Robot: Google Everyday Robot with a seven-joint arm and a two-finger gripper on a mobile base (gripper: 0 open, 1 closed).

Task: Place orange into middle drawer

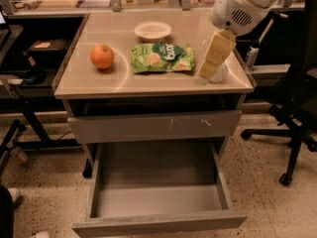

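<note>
The orange [102, 56] sits on the left part of the tabletop [99, 86]. The middle drawer [158, 224] is pulled out below, with a plain front and a bare grey inside. My gripper [208, 72] hangs from the white arm [245, 4] over the right side of the tabletop, pointing down. It is far to the right of the orange, past the green snack bag [162, 57], and holds nothing that I can see.
A white bowl [153, 30] stands at the back of the tabletop. A pale bottle [220, 74] lies behind my gripper. The shut drawer front with white scratches [153, 126] is above the open drawer. A black office chair [297, 108] stands at the right, and a dark desk [29, 48] at the left.
</note>
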